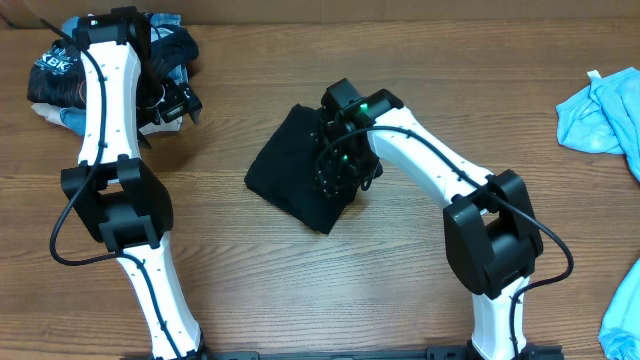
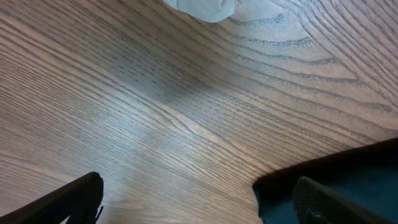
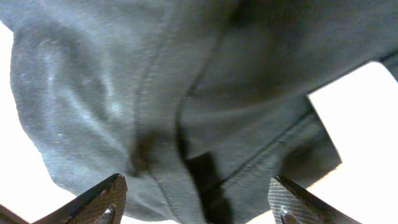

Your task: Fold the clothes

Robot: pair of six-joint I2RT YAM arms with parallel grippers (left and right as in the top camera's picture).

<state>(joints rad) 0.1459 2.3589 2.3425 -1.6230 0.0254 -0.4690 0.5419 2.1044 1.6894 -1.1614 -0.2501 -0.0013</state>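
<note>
The clothes, a plain black T-shirt (image 1: 290, 165), lie folded into a compact bundle at the middle of the wooden table. My right gripper (image 1: 345, 168) hovers over its right part. In the right wrist view the dark fabric (image 3: 186, 81) with its seams fills the frame, and the right gripper (image 3: 199, 205) is open, its fingers (image 3: 99, 202) spread wide above the cloth with nothing pinched. My left gripper (image 1: 182, 103) is far off at the back left. Seen from the left wrist, the left gripper (image 2: 199, 205) is open over bare wood.
A heap of garments with a black printed shirt (image 1: 60, 75) sits at the back left by the left arm; a dark cloth edge (image 2: 373, 168) lies beside the left fingers. Light blue garments lie at the right edge (image 1: 605, 110) and the front right (image 1: 625, 310).
</note>
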